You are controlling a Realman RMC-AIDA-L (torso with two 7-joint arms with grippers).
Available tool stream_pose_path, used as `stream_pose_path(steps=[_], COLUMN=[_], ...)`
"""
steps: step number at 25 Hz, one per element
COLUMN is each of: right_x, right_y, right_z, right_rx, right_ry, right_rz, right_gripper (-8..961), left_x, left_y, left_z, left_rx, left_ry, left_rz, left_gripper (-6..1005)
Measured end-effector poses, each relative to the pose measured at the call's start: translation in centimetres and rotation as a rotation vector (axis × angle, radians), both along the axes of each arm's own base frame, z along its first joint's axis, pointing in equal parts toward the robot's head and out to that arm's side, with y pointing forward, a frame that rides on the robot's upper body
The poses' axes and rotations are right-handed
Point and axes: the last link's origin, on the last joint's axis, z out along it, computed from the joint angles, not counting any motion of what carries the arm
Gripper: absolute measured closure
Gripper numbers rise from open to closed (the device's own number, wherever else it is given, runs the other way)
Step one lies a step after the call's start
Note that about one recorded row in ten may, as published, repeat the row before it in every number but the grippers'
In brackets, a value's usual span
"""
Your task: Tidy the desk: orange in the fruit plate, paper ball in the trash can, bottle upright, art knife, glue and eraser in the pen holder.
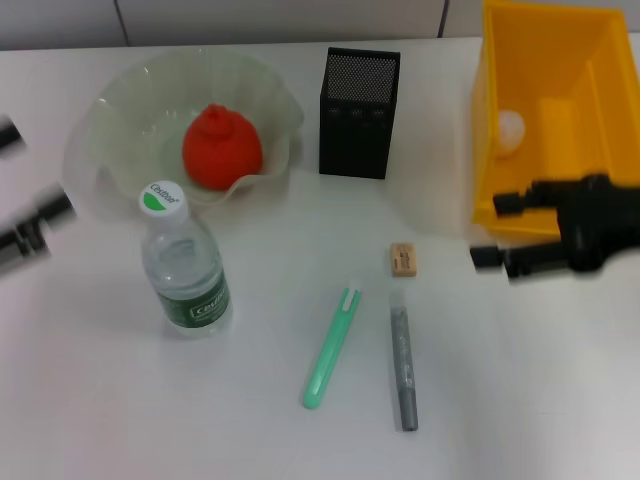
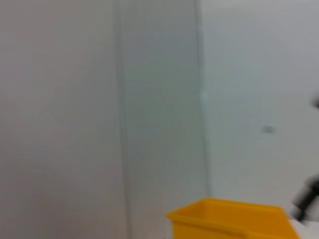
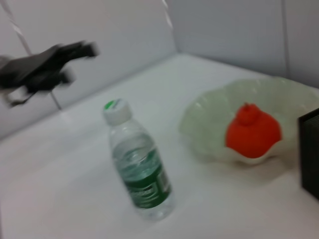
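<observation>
The orange point(image 1: 221, 148) lies in the translucent fruit plate point(image 1: 120, 105). The bottle point(image 1: 186, 268) stands upright in front of the plate; it also shows in the right wrist view point(image 3: 139, 174). The paper ball point(image 1: 511, 127) lies inside the yellow trash can point(image 1: 560, 60). The eraser point(image 1: 403, 259), green art knife point(image 1: 331, 348) and grey glue stick point(image 1: 403, 366) lie on the table in front of the black mesh pen holder point(image 1: 358, 112). My right gripper point(image 1: 496, 231) is open and empty, right of the eraser, at the can's front. My left gripper point(image 1: 35, 175) is open and empty at the left edge.
The white table point(image 1: 520, 400) runs to a wall at the back. The left wrist view shows the wall, the yellow can and my right gripper's fingertips. In the right wrist view my left gripper point(image 3: 77, 62) hangs above and behind the bottle.
</observation>
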Motion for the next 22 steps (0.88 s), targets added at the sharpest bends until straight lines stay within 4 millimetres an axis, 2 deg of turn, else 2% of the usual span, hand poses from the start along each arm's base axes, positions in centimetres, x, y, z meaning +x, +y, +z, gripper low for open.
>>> stream_pose_path(steps=[1, 2, 3, 4, 5, 6, 7, 8, 9, 10, 11, 14, 15, 16, 17, 19, 22], right_x=[0.0, -2.5, -2.5, -3.8, -6.4, -6.4, -8.3, -8.3, -8.9, -9.7, -10.1, -10.2, -10.3, -10.3, -10.3, -10.3, -9.6], right_y=[0.0, 0.7, 0.7, 1.0, 1.8, 1.8, 2.4, 2.4, 2.5, 2.9, 3.2, 3.3, 3.4, 3.4, 3.4, 3.4, 3.8], right_z=[0.0, 0.7, 0.7, 0.8, -0.1, -0.1, -2.0, -2.0, -3.0, -5.2, -7.4, -8.3, -9.7, -9.7, -10.8, -11.2, -13.0], right_rx=[0.000, -0.020, -0.020, -0.030, -0.061, -0.061, -0.100, -0.100, -0.115, -0.131, -0.138, -0.138, -0.145, -0.145, -0.154, -0.154, -0.157], right_ry=[0.000, -0.066, -0.066, -0.093, -0.167, -0.167, -0.260, -0.260, -0.307, -0.408, -0.488, -0.515, -0.545, -0.545, -0.567, -0.572, -0.595], right_rz=[0.000, -0.056, -0.056, -0.083, -0.135, -0.135, -0.159, -0.159, -0.156, -0.159, -0.154, -0.152, -0.146, -0.146, -0.143, -0.144, -0.166], right_gripper=[111, 111, 111, 111, 111, 110, 110, 110, 110, 111, 111, 113, 114, 114, 115, 119, 124], left_x=[0.0, -0.1, -0.1, 0.0, 0.2, 0.2, 0.2, 0.2, 0.2, 0.3, 0.5, 0.6, 0.7, 0.7, 0.8, 0.8, 0.8], left_y=[0.0, -0.9, -0.9, -1.2, -1.7, -1.7, -1.8, -1.8, -1.8, -1.5, -1.1, -1.0, -0.8, -0.8, -0.7, -0.6, -0.5], left_z=[0.0, -1.8, -1.8, -2.7, -5.0, -5.0, -6.9, -6.9, -7.7, -8.6, -9.2, -9.3, -9.4, -9.4, -9.5, -9.5, -9.6], left_rx=[0.000, -0.074, -0.074, -0.113, -0.201, -0.201, -0.249, -0.249, -0.268, -0.288, -0.305, -0.310, -0.313, -0.313, -0.315, -0.317, -0.319], left_ry=[0.000, 0.000, 0.000, -0.005, -0.019, -0.019, -0.022, -0.022, -0.021, -0.020, -0.025, -0.026, -0.027, -0.027, -0.027, -0.026, -0.027], left_rz=[0.000, -0.026, -0.026, -0.036, -0.050, -0.050, -0.050, -0.050, -0.049, -0.043, -0.044, -0.046, -0.049, -0.049, -0.050, -0.049, -0.046], left_gripper=[211, 212, 212, 213, 213, 213, 214, 214, 214, 214, 214, 214, 214, 214, 214, 214, 214])
